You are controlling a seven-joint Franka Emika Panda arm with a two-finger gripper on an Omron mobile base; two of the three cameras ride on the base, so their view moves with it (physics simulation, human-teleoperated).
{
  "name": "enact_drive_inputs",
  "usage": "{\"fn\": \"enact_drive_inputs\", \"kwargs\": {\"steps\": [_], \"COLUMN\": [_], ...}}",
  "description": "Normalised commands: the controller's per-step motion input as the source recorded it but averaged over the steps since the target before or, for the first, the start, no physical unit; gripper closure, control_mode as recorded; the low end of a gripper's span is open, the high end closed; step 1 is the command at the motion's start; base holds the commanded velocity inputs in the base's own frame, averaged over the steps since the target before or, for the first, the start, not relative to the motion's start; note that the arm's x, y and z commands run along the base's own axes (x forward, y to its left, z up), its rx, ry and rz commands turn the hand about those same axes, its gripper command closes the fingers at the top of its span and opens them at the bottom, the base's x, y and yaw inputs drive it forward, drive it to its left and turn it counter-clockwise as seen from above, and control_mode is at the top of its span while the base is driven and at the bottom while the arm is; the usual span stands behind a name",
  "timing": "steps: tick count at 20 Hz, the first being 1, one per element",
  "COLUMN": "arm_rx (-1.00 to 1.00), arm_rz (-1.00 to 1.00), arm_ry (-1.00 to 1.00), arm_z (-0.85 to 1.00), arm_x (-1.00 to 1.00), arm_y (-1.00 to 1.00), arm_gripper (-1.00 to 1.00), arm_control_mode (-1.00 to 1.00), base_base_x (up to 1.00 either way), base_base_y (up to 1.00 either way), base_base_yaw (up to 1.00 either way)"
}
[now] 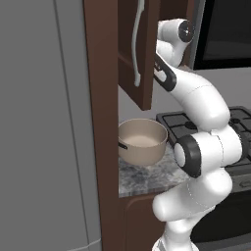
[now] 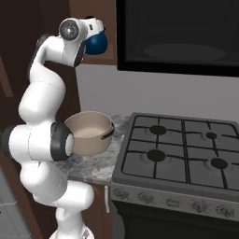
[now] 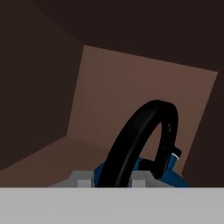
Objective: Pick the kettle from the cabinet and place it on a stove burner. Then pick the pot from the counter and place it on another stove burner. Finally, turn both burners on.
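Note:
The dark-blue kettle (image 2: 97, 44) hangs at the mouth of the brown wall cabinet (image 1: 128, 59), whose door with the long whitish handle (image 1: 138, 44) stands open. My gripper (image 2: 94, 29) is above the kettle and shut on its black arched handle (image 3: 144, 131), which runs up between my fingertips (image 3: 81, 177) in the hand view. The cabinet's bare inside lies behind it. The beige pot (image 2: 88, 133) stands on the grey stone counter (image 2: 98, 165), left of the stove (image 2: 182, 144). All the burners (image 2: 158, 155) are bare under their grates.
A row of knobs (image 2: 172, 201) runs along the stove's front. A dark appliance (image 2: 177, 32) hangs over the stove. A tall grey fridge (image 1: 44, 122) and a brown side panel (image 1: 103, 122) close off the left. My own arm crosses in front of the pot (image 1: 142, 139).

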Motion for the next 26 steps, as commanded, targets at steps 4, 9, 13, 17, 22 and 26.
{"fn": "enact_drive_inputs", "kwargs": {"steps": [4, 9, 13, 17, 22, 26], "arm_rx": [0.06, 0.08, 0.08, 0.08, 0.08, 0.07], "arm_rz": [0.0, 0.0, 0.0, 0.0, 0.0, 0.0], "arm_ry": [-0.01, 0.0, 0.0, 0.0, 0.0, 0.0], "arm_z": [0.0, 0.0, 0.0, 0.0, 0.0, 0.0], "arm_x": [-0.52, -0.57, -0.57, -0.56, -0.59, -0.61], "arm_y": [-0.09, -0.1, -0.1, -0.1, -0.11, -0.12], "arm_gripper": [1.0, 1.0, 1.0, 1.0, 1.0, 1.0], "arm_control_mode": [-1.0, -1.0, -1.0, -1.0, -1.0, -1.0], "base_base_x": [0.0, 0.0, 0.0, 0.0, 0.0, 0.0], "base_base_y": [0.0, 0.0, 0.0, 0.0, 0.0, 0.0], "base_base_yaw": [0.0, 0.0, 0.0, 0.0, 0.0, 0.0]}}
